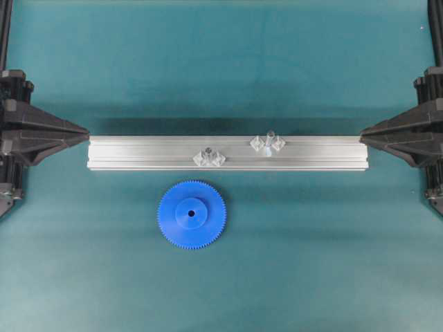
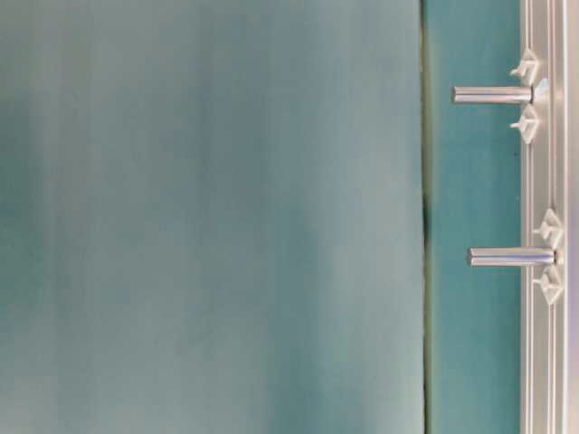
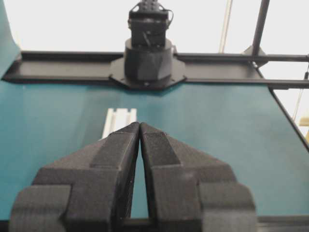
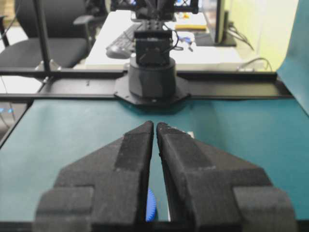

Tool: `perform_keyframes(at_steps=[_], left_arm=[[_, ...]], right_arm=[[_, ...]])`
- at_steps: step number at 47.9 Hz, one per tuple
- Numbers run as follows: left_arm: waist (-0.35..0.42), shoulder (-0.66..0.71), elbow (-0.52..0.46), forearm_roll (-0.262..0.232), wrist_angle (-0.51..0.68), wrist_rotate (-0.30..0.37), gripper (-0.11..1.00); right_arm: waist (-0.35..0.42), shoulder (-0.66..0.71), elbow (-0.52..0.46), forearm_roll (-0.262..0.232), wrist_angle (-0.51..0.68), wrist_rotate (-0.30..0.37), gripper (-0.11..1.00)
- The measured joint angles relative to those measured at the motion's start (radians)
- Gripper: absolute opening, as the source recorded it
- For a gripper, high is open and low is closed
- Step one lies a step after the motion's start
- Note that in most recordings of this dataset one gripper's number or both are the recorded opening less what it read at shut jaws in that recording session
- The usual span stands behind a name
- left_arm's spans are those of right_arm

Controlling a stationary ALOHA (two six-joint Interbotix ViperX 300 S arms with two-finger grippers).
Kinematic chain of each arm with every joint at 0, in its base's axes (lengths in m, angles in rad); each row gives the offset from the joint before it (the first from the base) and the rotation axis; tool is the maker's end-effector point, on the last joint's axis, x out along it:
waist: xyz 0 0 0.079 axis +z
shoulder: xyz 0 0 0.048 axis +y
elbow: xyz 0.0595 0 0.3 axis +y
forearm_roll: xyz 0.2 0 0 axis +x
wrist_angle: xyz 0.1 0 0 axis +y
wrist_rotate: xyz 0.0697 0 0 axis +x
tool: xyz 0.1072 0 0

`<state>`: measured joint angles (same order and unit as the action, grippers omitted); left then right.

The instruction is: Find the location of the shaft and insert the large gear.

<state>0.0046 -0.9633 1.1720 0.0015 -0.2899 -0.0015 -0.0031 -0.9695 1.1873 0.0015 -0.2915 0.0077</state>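
While both arms' jaws stand together, large gear [image 1: 192, 214] lies beside rail [image 1: 138, 153].

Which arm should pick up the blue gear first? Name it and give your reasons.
Left, probably. The large gear lies flat on the mat, left of centre and nearer the left tool than the right tool. Both tools are shut and empty at the ends of the rail, so either must open first.
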Motion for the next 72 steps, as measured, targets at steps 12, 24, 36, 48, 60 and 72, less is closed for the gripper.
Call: perform_keyframes(at_steps=[12,24,36,48,60,72], left_arm=[[-0.011,-0.002,0.015,0.009,0.012,-0.091,0.0],[-0.011,0.017,0.014,0.009,0.08,-0.092,0.0],[-0.012,0.078,-0.032,0.011,0.201,-0.087,0.0],[-0.021,0.153,-0.095,0.014,0.36,-0.083,0.0],[-0.032,0.224,-0.147,0.014,0.408,-0.06,0.0],[-0.051,0.357,-0.222,0.014,0.483,-0.057,0.0]], right_arm=[[-0.006,0.002,0.011,0.02,0.1,0.0,0.05],[-0.011,-0.023,0.029,0.021,0.184,0.031,0.03],[-0.048,-0.021,0.031,0.021,0.272,0.037,0.03],[-0.058,-0.02,0.055,0.021,0.322,0.037,0.03],[-0.061,-0.018,0.069,0.023,0.364,0.038,0.03],[-0.067,-0.017,0.072,0.023,0.396,0.038,0.03]])
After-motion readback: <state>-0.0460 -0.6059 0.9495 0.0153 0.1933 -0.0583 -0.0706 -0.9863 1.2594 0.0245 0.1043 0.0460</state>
